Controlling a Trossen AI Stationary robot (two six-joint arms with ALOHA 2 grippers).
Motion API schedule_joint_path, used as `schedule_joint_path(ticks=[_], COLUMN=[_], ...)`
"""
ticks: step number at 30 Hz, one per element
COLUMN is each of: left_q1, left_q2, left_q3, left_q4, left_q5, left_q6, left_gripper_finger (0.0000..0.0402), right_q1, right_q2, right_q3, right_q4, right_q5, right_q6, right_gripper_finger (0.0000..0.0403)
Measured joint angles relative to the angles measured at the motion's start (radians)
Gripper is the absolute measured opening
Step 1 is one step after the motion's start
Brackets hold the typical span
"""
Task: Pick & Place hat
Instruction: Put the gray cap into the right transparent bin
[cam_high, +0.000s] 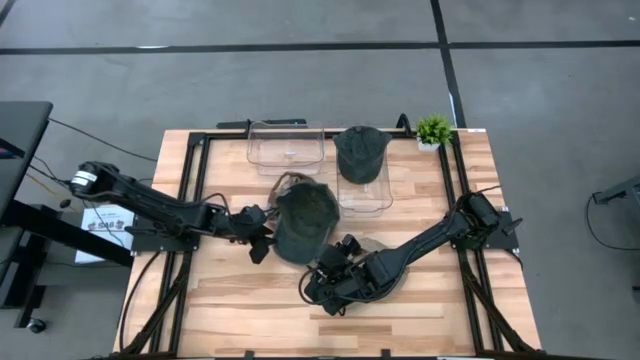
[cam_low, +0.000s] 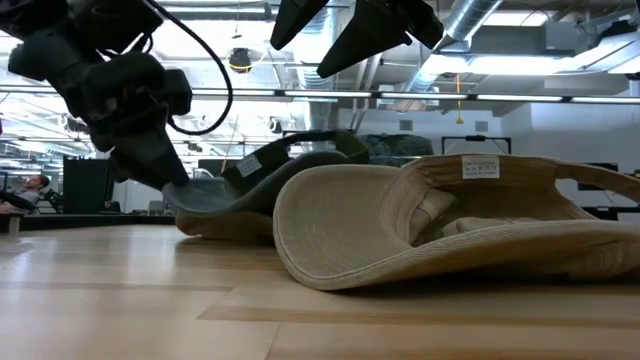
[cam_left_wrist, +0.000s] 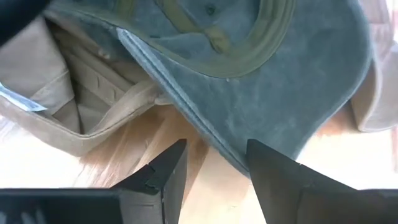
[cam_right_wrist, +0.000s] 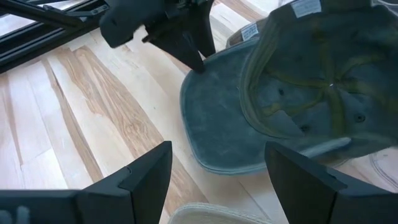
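Note:
A dark green cap (cam_high: 305, 220) lies upside down at the table's middle, its crown on a tan hat (cam_left_wrist: 74, 93) and its brim (cam_right_wrist: 217, 118) toward the near side. My left gripper (cam_left_wrist: 216, 146) comes in from the table's left, open, with the brim's edge (cam_left_wrist: 205, 134) between its fingers. My right gripper (cam_right_wrist: 217, 158) is open and hovers above the table just near of that brim, touching nothing. A second tan hat (cam_low: 450, 220) lies upside down under the right arm. My left gripper (cam_low: 175, 178) slants down from the table's left, its open fingers on either side of the green cap's brim edge (cam_low: 195, 190). I cannot tell whether a finger touches the brim. The cap rests on the tan hat.
Two clear boxes stand at the far side (cam_high: 285, 145) (cam_high: 365, 195); another dark green cap (cam_high: 360, 150) sits on the right one's far rim. A small potted plant (cam_high: 433, 130) stands at the far right corner. Bare wood (cam_high: 230, 300) lies along the near side.

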Motion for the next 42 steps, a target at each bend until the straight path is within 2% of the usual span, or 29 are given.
schedule_joint_path(ticks=[17, 21, 28, 37, 42], left_q1=[0.000, 0.000, 0.000, -0.011, -0.011], left_q2=[0.024, 0.024, 0.023, 0.023, 0.014], left_q3=[0.000, 0.000, 0.000, 0.001, 0.001], left_q4=[0.080, 0.080, 0.085, 0.095, 0.095], left_q5=[0.001, 0.000, -0.030, -0.094, -0.097], left_q6=[0.000, 0.005, 0.028, 0.069, 0.076], left_gripper_finger=[0.0162, 0.0132, 0.0017, 0.0014, 0.0019], right_q1=[0.000, 0.000, 0.000, 0.000, 0.003], right_q2=[0.000, 0.000, 0.000, 0.001, 0.001], right_q3=[0.000, 0.000, 0.000, 0.000, 0.000], right_q4=[0.000, 0.000, 0.004, 0.019, 0.149], right_q5=[0.003, 0.003, 0.002, 0.002, 0.003], right_q6=[-0.001, 0.000, 0.000, -0.003, -0.107], right_gripper_finger=[0.0248, 0.0248, 0.0248, 0.0248, 0.0248])
